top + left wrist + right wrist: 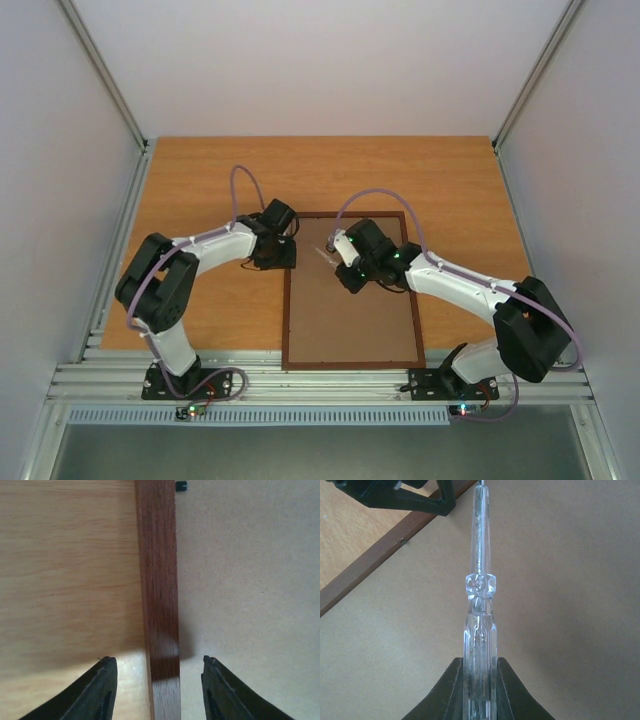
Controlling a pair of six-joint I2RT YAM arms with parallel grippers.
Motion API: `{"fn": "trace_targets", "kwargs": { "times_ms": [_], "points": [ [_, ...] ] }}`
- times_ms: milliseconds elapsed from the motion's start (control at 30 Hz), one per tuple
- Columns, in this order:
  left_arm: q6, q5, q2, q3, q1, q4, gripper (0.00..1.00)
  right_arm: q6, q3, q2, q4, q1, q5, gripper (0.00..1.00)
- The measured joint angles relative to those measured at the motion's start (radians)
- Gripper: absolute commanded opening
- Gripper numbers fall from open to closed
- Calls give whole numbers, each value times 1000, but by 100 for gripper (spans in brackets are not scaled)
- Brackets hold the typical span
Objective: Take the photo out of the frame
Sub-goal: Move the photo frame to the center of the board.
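The frame lies face down on the table, its brown hardboard back turned up. The photo is hidden under that back. My left gripper hovers over the frame's upper left rail. In the left wrist view that gripper is open, one finger on each side of the dark rail, touching nothing. My right gripper is over the upper part of the back. In the right wrist view it is shut on a clear plastic tool that points toward the frame's top left corner.
The wooden table lies bare round the frame. A small black tab sits on the back by the rail. The left gripper's black fingers are close ahead of the tool's tip. White walls enclose the table on three sides.
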Motion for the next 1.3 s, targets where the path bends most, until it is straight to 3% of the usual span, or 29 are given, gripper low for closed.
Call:
{"fn": "trace_targets", "kwargs": {
  "times_ms": [300, 500, 933, 1300],
  "points": [
    [43, 4, 68, 43, -4, -10, 15, 0, 1, 8, -10, -3, -17, 1],
    [39, 1, 53, 27, -3, -4, 5, 0, 37, 46, -73, -6, -56, 1],
    [40, 5, -107, -159, 16, 14, 0, 2, 282, 256, -281, -59, -248, 1],
    [61, 90, -180, -253, 132, 52, 0, 1, 355, 306, -350, -98, -341, 1]
  ]
}}
